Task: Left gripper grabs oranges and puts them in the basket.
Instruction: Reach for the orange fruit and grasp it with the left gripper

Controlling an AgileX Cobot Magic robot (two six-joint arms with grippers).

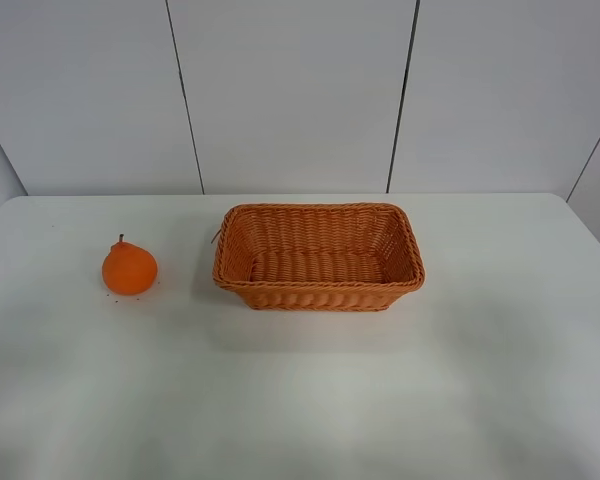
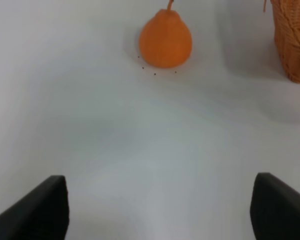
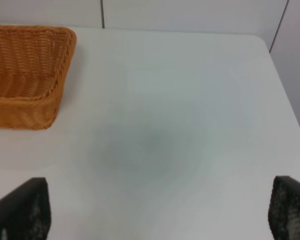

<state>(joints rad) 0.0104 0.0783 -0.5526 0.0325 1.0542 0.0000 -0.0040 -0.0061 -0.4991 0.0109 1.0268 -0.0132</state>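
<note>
The orange point(image 1: 130, 268), with a knob top and dark stem, sits on the white table at the left. The wicker basket point(image 1: 318, 258) stands empty at the table's middle, to the right of the fruit. Neither arm shows in the exterior high view. In the left wrist view the orange point(image 2: 165, 39) lies ahead of my left gripper point(image 2: 160, 210), whose black fingertips point(image 2: 37, 210) stand wide apart with nothing between them; a basket corner point(image 2: 292, 40) shows beside it. My right gripper point(image 3: 155, 210) is open and empty over bare table, with the basket point(image 3: 25, 75) ahead to one side.
The white table point(image 1: 310, 390) ends at a grey panelled wall point(image 1: 290, 90) behind the basket. A few dark specks lie on the table by the orange. The table's right edge point(image 3: 285, 90) shows in the right wrist view.
</note>
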